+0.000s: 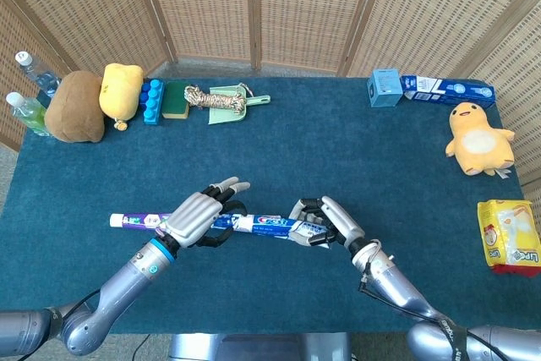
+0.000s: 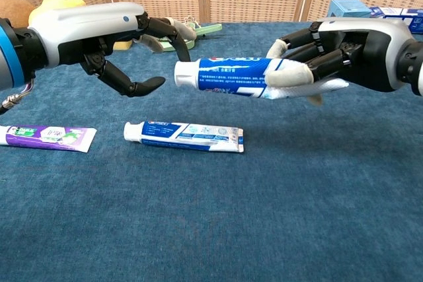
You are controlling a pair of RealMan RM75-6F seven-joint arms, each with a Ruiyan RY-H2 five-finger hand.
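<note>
My right hand [image 2: 344,54] [image 1: 328,221] grips the flat end of a blue-and-white toothpaste tube [image 2: 228,75] [image 1: 272,225] and holds it level above the table, cap pointing left. Just off that cap hovers my left hand [image 2: 109,37] [image 1: 199,213], fingers spread and curved, holding nothing. Below them a second blue-and-white tube [image 2: 184,135] lies on the blue cloth. A purple tube [image 2: 46,137] [image 1: 135,221] lies further left.
Along the far edge stand two bottles [image 1: 25,90], a brown plush [image 1: 76,106], a yellow plush [image 1: 120,89], a blue block [image 1: 151,101], a sponge [image 1: 176,99], a rope bundle on a green dustpan [image 1: 228,101], a blue box [image 1: 385,87] and a toothpaste carton [image 1: 446,87]. A yellow duck plush [image 1: 478,137] and a yellow packet [image 1: 510,236] sit right.
</note>
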